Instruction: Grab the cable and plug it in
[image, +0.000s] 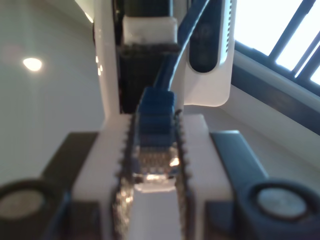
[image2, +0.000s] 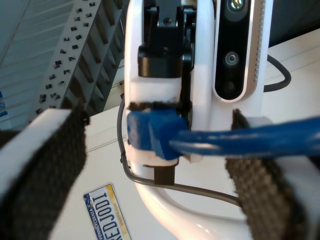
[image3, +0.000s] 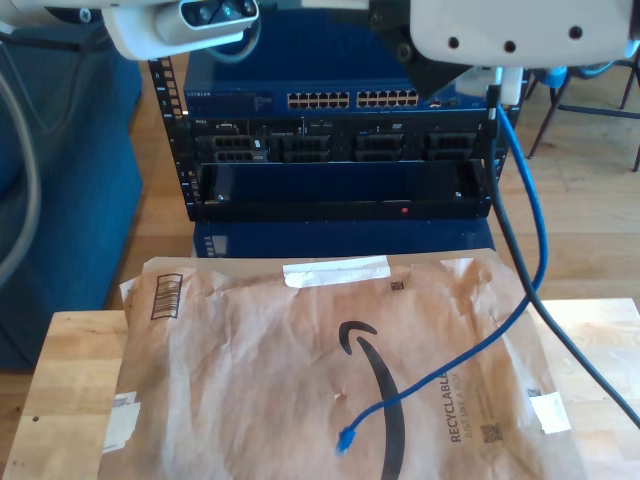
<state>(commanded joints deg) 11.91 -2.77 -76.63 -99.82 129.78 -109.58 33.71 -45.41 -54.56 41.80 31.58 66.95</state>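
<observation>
Between closed jaws, cable (image: 156, 131) plug – clamped

Blue cable (image2: 240, 141) between claw pads (image2: 50, 170)

Light wooden table (image3: 70, 380) spans bottom of exterior view. Large brown paper mailer (image3: 300, 380), crumpled, covers most of it; black smile-arrow logo, "RECYCLABLE" print, barcode, white labels and tape strip on its face. Free end of blue cable (image3: 345, 437), plug included, rests on mailer near centre bottom. Bare wood shows at both sides of exterior view.
</observation>
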